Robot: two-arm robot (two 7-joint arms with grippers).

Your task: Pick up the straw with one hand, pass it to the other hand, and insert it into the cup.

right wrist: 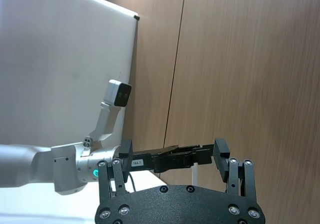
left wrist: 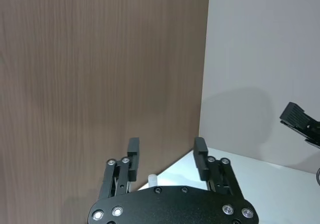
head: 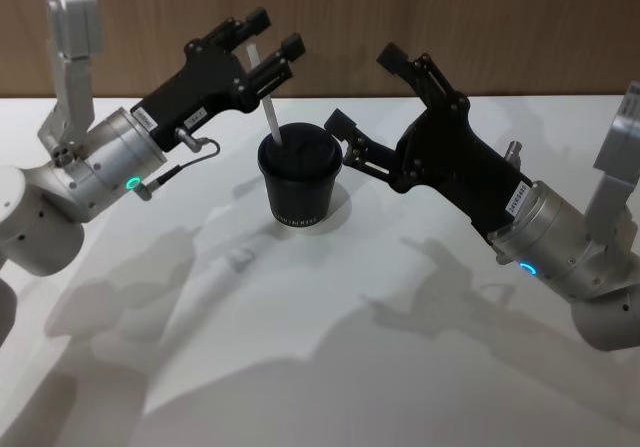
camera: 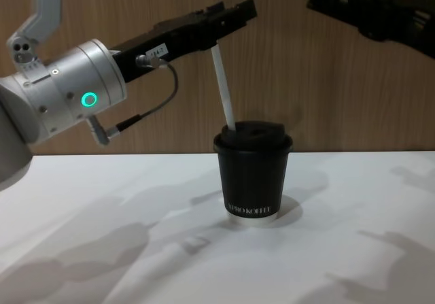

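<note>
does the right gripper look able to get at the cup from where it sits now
Probably yes. The right gripper hangs open just beside the cup with nothing between them; the straw and left gripper sit on the cup's far side.

black grippers (head: 268,37), silver wrists (head: 110,162), one green and one blue ring light (head: 132,182)

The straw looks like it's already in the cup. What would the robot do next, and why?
Probably lift the left hand up and away. The straw already stands in the cup, leaning through the lid, and the left hand's fingers sit open around its top, so it seems released. The right hand is open beside the cup.
</note>
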